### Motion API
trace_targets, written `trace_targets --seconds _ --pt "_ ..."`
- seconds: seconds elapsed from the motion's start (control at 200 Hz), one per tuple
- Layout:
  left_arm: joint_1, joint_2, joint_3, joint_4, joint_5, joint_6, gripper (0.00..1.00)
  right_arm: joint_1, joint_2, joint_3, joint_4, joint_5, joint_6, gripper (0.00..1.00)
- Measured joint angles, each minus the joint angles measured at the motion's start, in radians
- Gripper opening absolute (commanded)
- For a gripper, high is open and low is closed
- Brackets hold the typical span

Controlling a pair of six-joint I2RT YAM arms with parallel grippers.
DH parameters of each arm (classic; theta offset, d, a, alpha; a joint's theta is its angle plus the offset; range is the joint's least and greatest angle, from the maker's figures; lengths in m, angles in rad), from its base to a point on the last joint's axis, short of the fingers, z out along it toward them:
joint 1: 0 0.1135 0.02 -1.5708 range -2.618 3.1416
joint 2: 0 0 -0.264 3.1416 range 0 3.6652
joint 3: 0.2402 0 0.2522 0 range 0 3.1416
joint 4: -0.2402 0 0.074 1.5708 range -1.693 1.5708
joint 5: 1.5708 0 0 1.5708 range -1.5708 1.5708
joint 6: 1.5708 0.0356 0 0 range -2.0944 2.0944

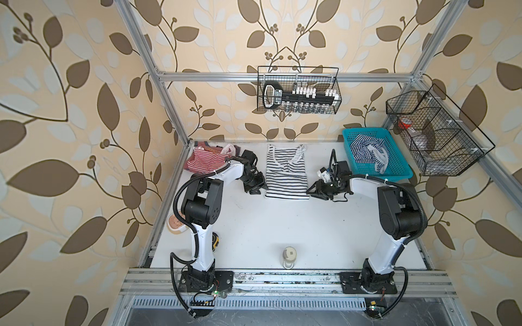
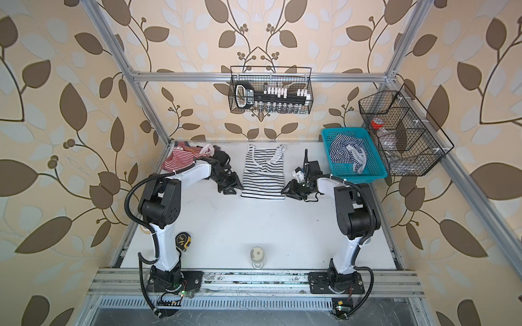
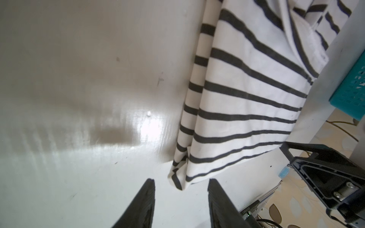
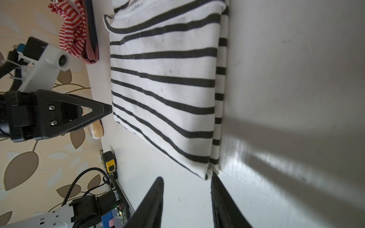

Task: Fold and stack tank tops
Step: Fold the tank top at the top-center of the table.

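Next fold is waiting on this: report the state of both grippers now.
Left gripper: open, holding nothing.
Right gripper: open, holding nothing.

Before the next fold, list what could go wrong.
The black-striped tank top lies in layers at both near corners; the open left gripper or right gripper might pinch only the top layer, undoing the fold. The red-and-white top sits close behind the left arm; a swing might drag it.
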Motion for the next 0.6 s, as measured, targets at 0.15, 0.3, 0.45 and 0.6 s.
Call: trace_targets --seconds 0.15,0.3,0.45,0.6 --pt "-0.001 0.021 -0.005 0.020 0.002 -0.003 0.47 0.000 0.024 -0.001 0.007 0.014 0.005 0.40" --pt "-0.008 0.040 -0.020 0.028 0.009 -0.016 0.46 0.003 0.041 -0.001 0.009 0.022 0.011 0.40" --pt "-0.023 0.048 -0.030 0.040 0.026 -0.025 0.47 0.021 0.055 -0.003 0.016 0.020 0.012 0.39" --pt "-0.033 0.048 -0.035 0.051 0.034 -0.029 0.45 0.032 0.055 -0.019 0.044 0.013 0.022 0.34"
